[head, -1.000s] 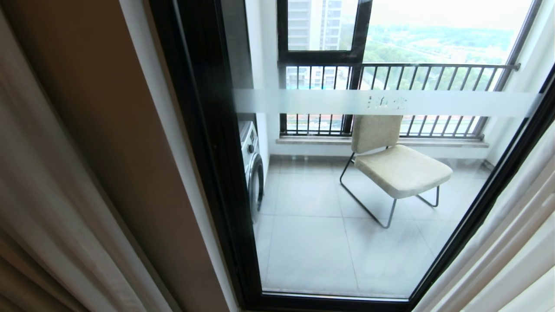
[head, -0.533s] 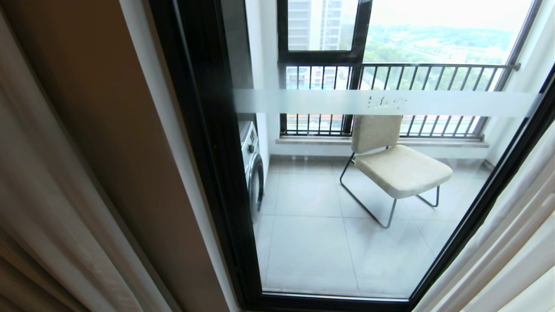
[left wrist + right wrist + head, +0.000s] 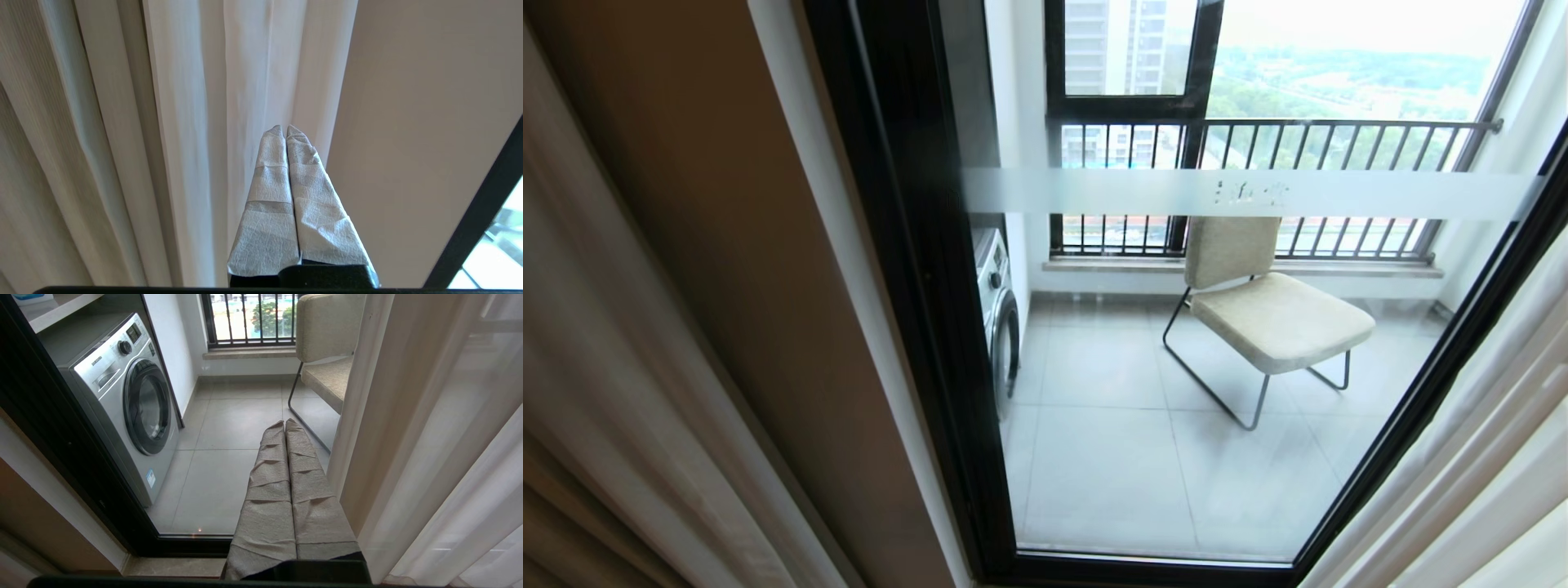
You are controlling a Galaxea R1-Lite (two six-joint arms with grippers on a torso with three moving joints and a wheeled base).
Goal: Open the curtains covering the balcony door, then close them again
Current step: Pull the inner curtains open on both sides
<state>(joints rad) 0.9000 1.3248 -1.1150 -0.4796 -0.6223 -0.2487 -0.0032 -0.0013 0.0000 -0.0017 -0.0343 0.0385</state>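
The curtains are drawn apart: one bunch hangs at the left (image 3: pixel 621 367), another at the right (image 3: pixel 1486 457), and the balcony door (image 3: pixel 915 327) stands uncovered between them, its glass crossed by a frosted band (image 3: pixel 1143 192). Neither arm shows in the head view. In the left wrist view my left gripper (image 3: pixel 284 127) is shut, tips together right in front of the white sheer folds (image 3: pixel 245 81); no fabric shows between the fingers. Thicker beige pleats (image 3: pixel 49 143) hang beside the sheer. My right gripper (image 3: pixel 284 422) is shut on nothing, low before the glass, beside the right-hand curtains (image 3: pixel 408 416).
Behind the glass are a washing machine (image 3: pixel 126 400), a beige chair (image 3: pixel 1274 318) on a metal frame, and a barred window railing (image 3: pixel 1258 131). A brown wall strip (image 3: pixel 735 245) runs between the left curtain and the door frame.
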